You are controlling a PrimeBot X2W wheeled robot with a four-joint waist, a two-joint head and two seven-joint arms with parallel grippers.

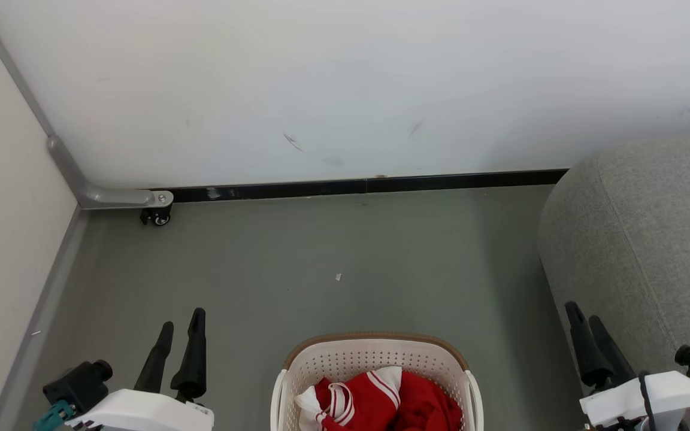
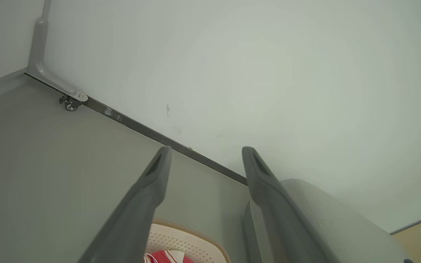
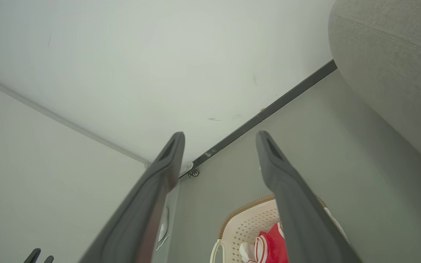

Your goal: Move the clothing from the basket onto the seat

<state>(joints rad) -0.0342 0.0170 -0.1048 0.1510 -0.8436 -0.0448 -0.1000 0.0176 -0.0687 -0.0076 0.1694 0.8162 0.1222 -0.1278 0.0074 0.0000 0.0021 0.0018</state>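
Lying crumpled in the basket (image 1: pixel 351 362) at six o'clock in the head view, the clothing (image 1: pixel 381 401) is seen untouched, with the seat (image 1: pixel 650 239) at three o'clock. The left gripper (image 1: pixel 183 319) and right gripper (image 1: pixel 583 313) are poised at seven and five o'clock, jaws apart and empty. The red fabric is judged soft, light and limp; a raised fold by the striped trim is best pinched.

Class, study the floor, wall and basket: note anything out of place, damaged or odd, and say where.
A small white scrap lies on the floor ahead of the basket, like litter. Dark scuffs mark the wall above the skirting. The clothing sits bundled inside the basket, nothing spilled.
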